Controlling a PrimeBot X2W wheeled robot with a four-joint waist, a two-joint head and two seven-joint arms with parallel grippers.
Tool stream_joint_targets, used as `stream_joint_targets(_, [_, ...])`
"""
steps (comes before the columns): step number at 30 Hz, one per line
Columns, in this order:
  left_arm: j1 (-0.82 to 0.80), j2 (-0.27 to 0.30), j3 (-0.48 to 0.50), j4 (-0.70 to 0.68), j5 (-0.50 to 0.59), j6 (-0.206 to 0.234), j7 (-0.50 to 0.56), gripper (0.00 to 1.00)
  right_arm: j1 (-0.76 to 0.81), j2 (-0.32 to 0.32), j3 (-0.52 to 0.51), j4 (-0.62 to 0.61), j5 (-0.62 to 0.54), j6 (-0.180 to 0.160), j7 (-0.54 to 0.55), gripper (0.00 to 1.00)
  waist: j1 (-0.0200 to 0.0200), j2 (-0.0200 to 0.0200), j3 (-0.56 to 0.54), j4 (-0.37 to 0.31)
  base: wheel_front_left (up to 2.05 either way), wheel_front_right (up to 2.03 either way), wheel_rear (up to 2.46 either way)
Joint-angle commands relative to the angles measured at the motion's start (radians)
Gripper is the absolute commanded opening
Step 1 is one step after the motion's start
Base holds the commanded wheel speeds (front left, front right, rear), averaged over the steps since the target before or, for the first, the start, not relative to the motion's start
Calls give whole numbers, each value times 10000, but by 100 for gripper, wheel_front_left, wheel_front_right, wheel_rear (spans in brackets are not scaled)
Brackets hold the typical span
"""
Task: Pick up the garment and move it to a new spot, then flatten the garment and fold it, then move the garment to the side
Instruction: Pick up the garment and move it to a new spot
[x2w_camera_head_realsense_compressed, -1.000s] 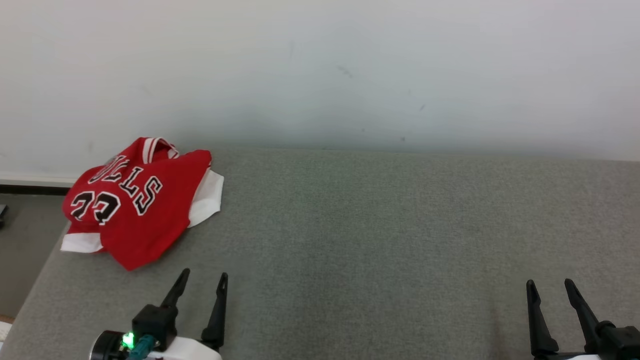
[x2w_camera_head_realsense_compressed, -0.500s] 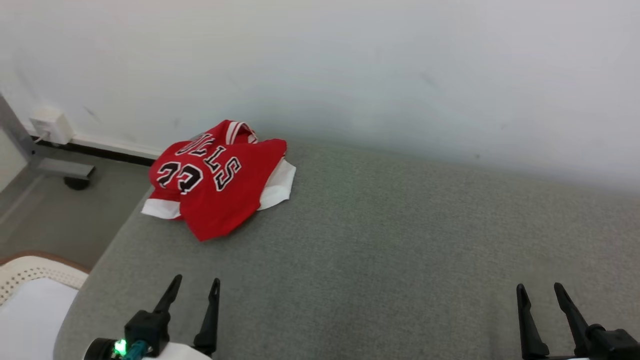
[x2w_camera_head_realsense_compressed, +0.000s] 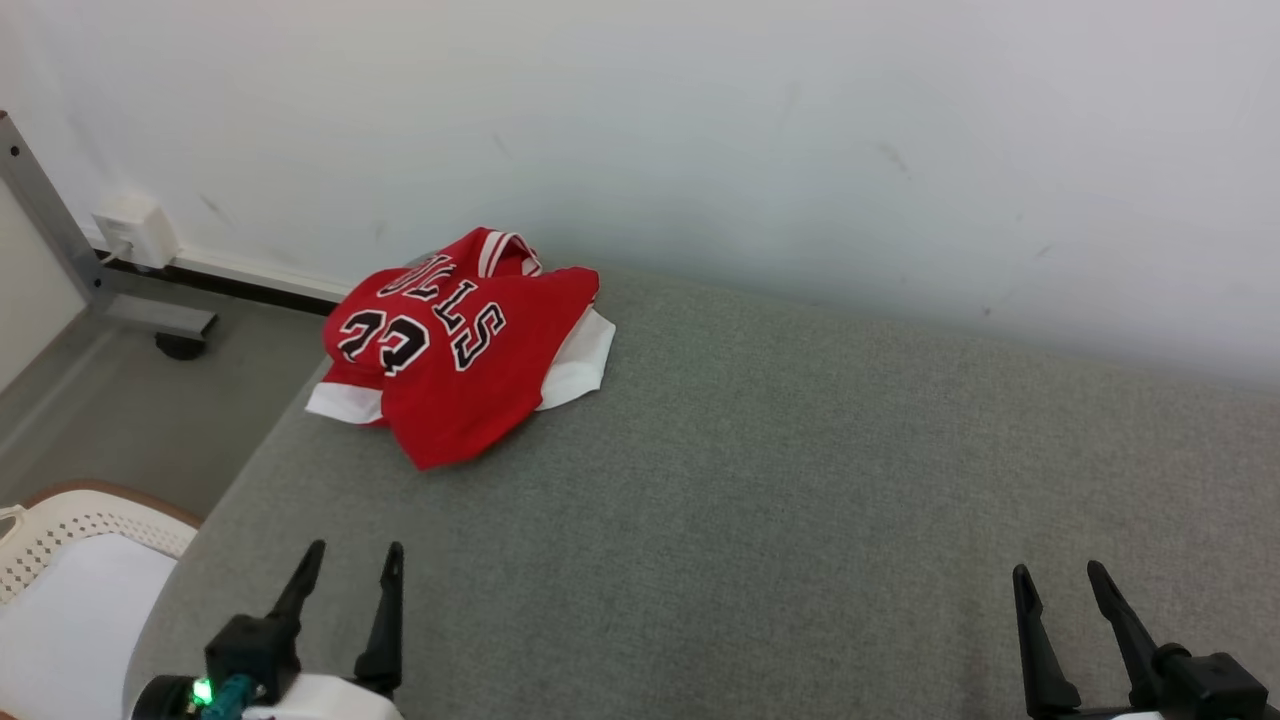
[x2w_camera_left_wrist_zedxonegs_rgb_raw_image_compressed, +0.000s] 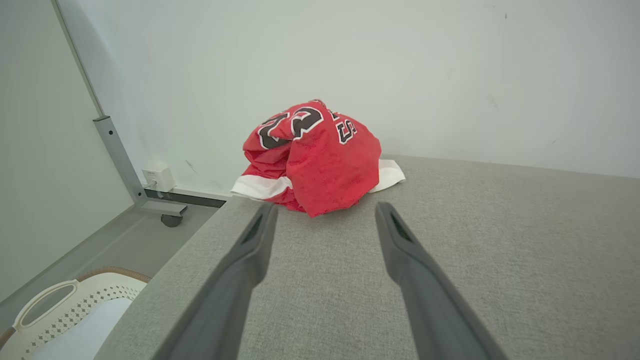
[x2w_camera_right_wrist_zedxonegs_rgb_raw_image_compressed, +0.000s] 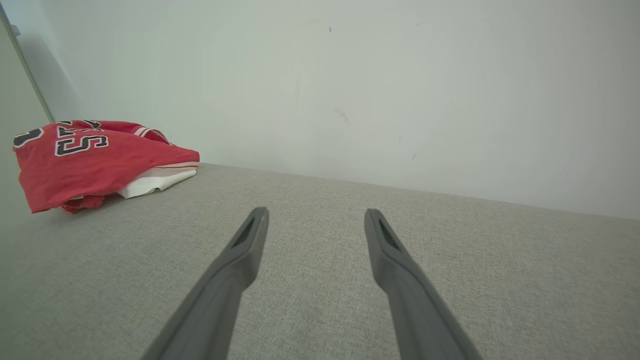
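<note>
Crumpled red garment (x2w_camera_head_realsense_compressed: 455, 350) lying at the far left of the grey counter (x2w_camera_head_realsense_compressed: 750, 480). Near edge: left gripper (x2w_camera_head_realsense_compressed: 357, 547) and right gripper (x2w_camera_head_realsense_compressed: 1057, 569), fingers wide, well apart from it.

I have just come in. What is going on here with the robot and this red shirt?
A two-armed robot faces a grey surface. A red jersey lies bunched at its far left corner, close to the wall, and nothing holds it. The left gripper and the right gripper are both open and empty, low at the near edge, apart from the jersey. The left one is nearer to it. A white basket stands on the floor at the left.
</note>
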Motion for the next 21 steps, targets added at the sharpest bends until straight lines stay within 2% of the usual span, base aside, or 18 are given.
stream_joint_targets(1, [-196, 27, 119, -34, -162, 24, -7, 100, -56, -31, -2, -35, 1, 8, 4, 100, 0, 0, 109, -86, 0, 0, 0])
stream_joint_targets(8, [-2001, 571, 592, 266, -467, -236, 14, 100, -583, -292, 98, -378, -160, 8, 4, 100, 0, 0, 1261, -322, 0, 0, 0])
stream_joint_targets(13, [-4105, 1242, 533, 1042, -435, -537, 776, 100, -1177, -628, 335, -656, -285, 8, 40, 100, 0, 0, 2450, -519, 0, 0, 0])
stream_joint_targets(15, [-5201, 1683, 537, 1634, -373, -649, 1246, 100, -1456, -818, 447, -933, -295, 8, 93, 100, 0, 0, 3045, -702, 0, 0, 0])
stream_joint_targets(21, [-6851, 2357, 614, 3350, -534, -762, 2259, 100, -1653, -1211, 625, -1607, -305, 8, 359, 100, 0, 0, 3785, -1122, 0, 0, 0])
